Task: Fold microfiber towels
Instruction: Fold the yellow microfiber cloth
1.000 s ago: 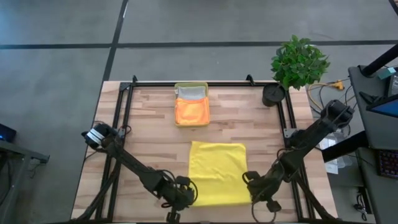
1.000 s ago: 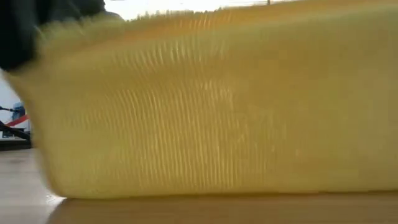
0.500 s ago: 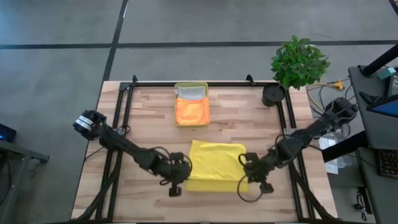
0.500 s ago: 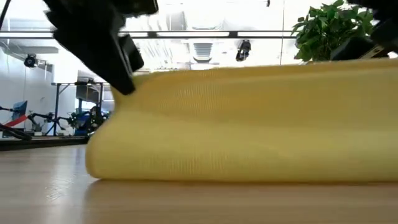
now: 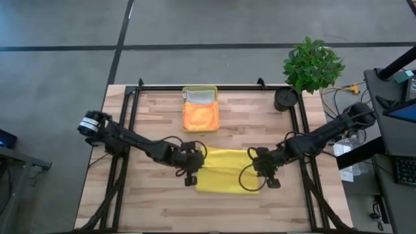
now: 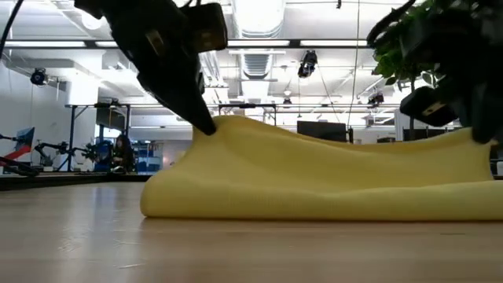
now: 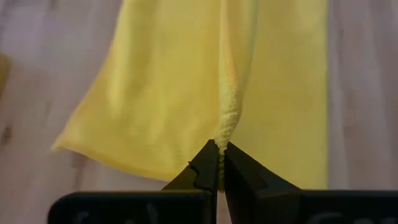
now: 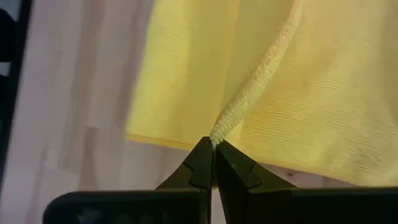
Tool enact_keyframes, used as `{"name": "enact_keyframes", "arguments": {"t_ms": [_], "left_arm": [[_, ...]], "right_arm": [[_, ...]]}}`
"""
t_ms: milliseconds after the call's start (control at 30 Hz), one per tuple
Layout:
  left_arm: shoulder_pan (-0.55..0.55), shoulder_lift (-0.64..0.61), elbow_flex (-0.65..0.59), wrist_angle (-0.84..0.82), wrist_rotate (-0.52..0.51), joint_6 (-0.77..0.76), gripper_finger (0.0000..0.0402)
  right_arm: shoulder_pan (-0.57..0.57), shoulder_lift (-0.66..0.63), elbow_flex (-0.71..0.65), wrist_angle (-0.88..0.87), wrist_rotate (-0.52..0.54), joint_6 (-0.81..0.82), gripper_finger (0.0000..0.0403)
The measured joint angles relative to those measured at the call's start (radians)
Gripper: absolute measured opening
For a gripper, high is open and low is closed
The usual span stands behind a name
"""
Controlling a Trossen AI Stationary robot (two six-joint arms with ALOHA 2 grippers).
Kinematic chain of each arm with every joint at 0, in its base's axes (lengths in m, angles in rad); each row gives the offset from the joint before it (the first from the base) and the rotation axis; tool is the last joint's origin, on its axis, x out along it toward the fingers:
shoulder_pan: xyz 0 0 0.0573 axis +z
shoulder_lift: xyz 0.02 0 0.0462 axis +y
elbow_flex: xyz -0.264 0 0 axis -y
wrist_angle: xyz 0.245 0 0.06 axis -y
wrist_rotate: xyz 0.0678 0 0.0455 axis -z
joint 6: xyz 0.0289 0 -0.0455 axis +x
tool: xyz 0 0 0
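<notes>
The bright yellow towel (image 5: 227, 172) lies folded over on the table's middle, its fold toward the near edge. My left gripper (image 5: 197, 158) is shut on its upper layer at the far left corner. My right gripper (image 5: 255, 160) is shut on the far right corner. In the low view the towel (image 6: 314, 189) rises to the left gripper (image 6: 206, 127) and to the right gripper (image 6: 481, 140). An orange towel (image 5: 200, 117) and a light grey one (image 5: 200, 96) lie in the yellow tray (image 5: 199, 89). The teal towel is out of view. My left gripper pinches the yellow towel's hemmed edge at a corner (image 7: 224, 127) between its two fingers, slanting down from the table's left. The corner is held a little above the layer beneath; the rest lies on the table, slack. My right gripper pinches the hemmed edge at the other corner (image 8: 222, 127) between its two fingers, slanting down from the table's right. That corner is raised slightly; the cloth sags between the two grippers and lies on the lower layer.
The tray stands at the far middle of the table. A potted plant (image 5: 312, 64) and a black round thing (image 5: 285, 99) stand at the far right corner. Bare wood lies to the left (image 5: 149, 195) and near side of the towel.
Both grippers have gone toward the table's far edge, the right one also down, carrying the yellow towel's near edge over the rest. The towel has folded over in half; its far half has stayed on the table, and the fold now lies at the near side.
</notes>
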Motion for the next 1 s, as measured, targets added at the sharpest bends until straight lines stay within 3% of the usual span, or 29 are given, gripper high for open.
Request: {"name": "enact_keyframes", "arguments": {"t_ms": [500,1000], "left_arm": [[0.091,0.000,-0.046,0.003,-0.048,0.036,0.0000],[0.116,0.000,-0.076,0.058,-0.244,0.029,0.0000]], "right_arm": [[-0.185,0.000,-0.020,-0.002,0.004,-0.094,0.0008],[-0.291,0.000,-0.027,-0.052,0.038,-0.163,0.0008]]}}
